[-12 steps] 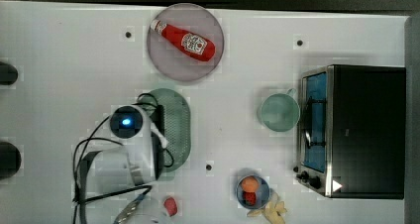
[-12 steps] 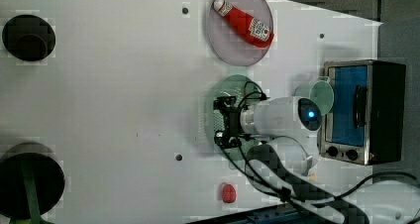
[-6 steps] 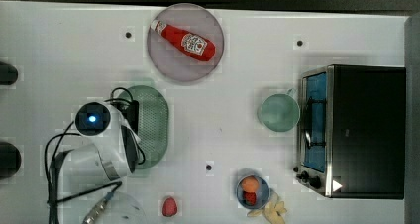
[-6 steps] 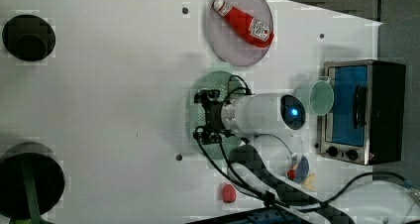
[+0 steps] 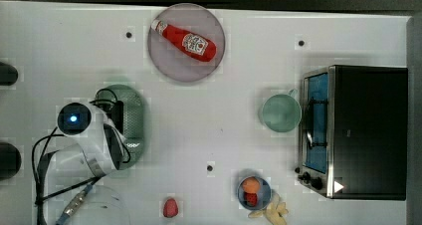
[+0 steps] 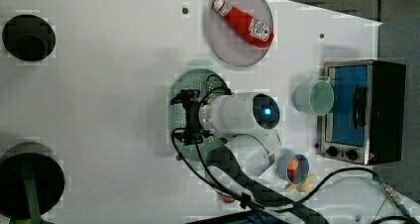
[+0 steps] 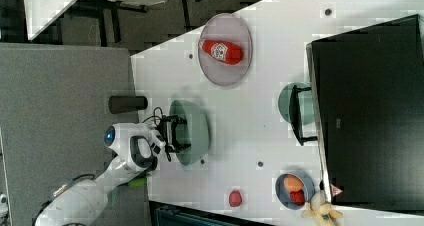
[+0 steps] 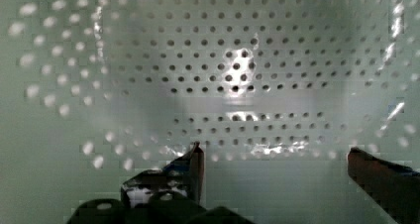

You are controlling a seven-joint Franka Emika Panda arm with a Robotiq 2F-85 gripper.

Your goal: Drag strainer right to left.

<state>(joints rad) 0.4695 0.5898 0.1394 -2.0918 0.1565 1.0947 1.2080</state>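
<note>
One plate (image 5: 171, 65) just beyond strainer (image 5: 133, 116)

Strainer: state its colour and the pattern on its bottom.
The strainer is pale green, its bottom dotted with rows of small round holes; the wrist view shows it best.

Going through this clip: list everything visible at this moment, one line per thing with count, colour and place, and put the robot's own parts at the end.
strainer: 1, pale green, on the table, top view's left, partly under the arm
plate: 1, grey, top view's upper middle
ketchup bottle: 1, red, lying on the plate
cup: 1, pale green with a handle, beside the toaster oven
toaster oven: 1, black and silver, top view's right
small bowl: 1, blue, holding orange and red pieces, top view's lower middle
banana toy: 1, pale yellow, next to the small bowl
red piece: 1, red, top view's lower edge
arm: 1, white, top view's lower left
gripper: 1, black fingers open, inside the strainer
</note>
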